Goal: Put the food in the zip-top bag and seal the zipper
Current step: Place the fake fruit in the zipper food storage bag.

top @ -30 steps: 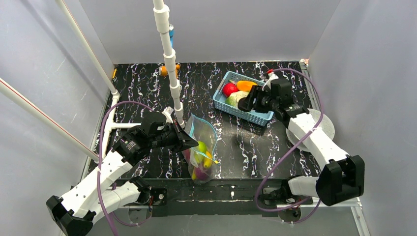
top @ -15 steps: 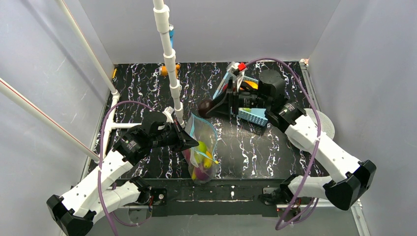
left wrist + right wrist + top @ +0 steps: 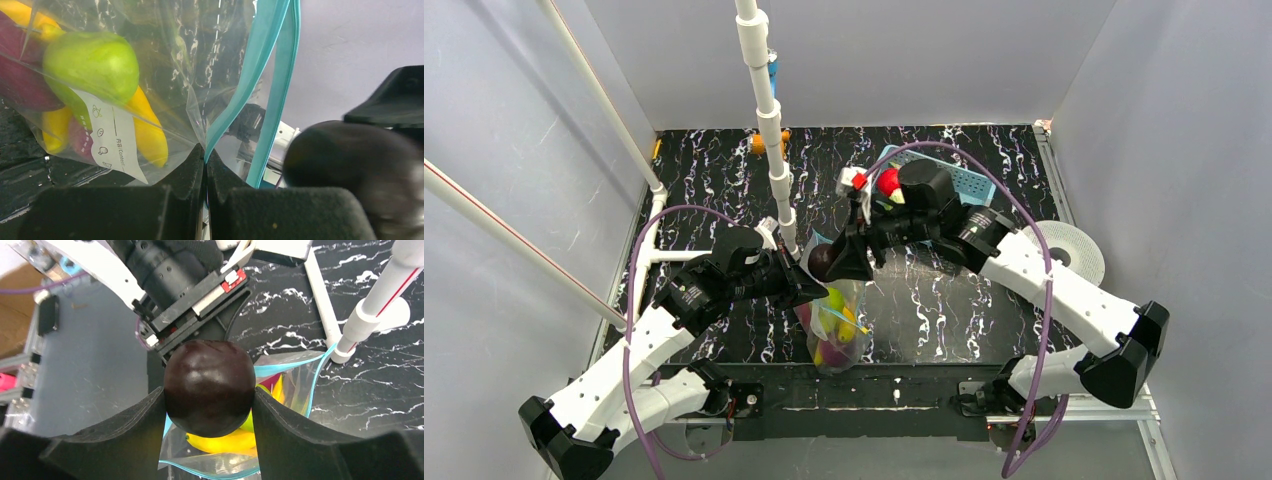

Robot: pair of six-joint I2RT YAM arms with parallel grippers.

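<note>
My plum hangs over the bag's gaping mouth, clamped in my right gripper. The right wrist view shows bananas beneath it. The left wrist view shows my left gripper pinched closed on the zipper.

The dark fruit hides much of the zip-top bag and the food inside.
</note>
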